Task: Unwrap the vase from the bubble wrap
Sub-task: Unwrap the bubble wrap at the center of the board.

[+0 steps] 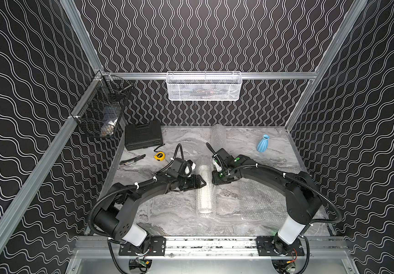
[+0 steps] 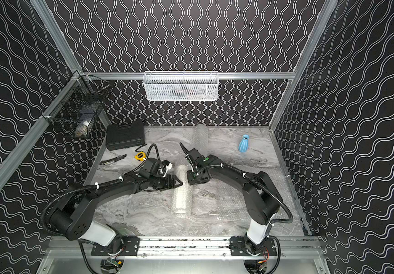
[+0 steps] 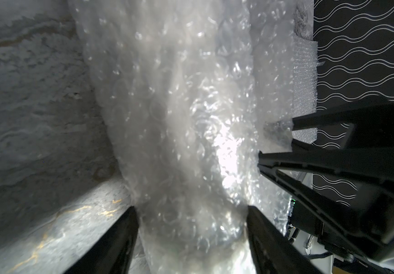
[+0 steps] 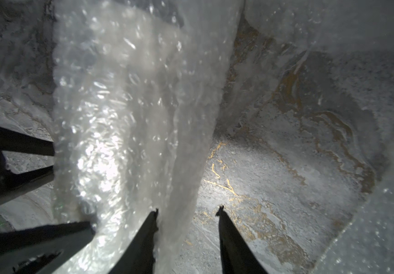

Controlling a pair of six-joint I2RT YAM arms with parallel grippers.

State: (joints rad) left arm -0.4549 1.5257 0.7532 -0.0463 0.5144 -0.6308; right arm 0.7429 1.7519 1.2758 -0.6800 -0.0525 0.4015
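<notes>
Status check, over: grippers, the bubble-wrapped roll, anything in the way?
Left gripper shut on bubble-wrap roll. Right gripper open, fingers astride its edge. Roll lying flat, not yet unwrapped. Loose sheet beneath right arm; blue vase stands apart.

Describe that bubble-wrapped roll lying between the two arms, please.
The bubble-wrapped roll is a long tube of clear, bubbly plastic with something whitish inside. It lies flat on the marble table. The left tool clamps its sides. The right tool stands open at a loose edge of the wrap.

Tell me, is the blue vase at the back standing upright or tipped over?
Upright: the blue vase stands on its base, its open mouth pointing up.
</notes>
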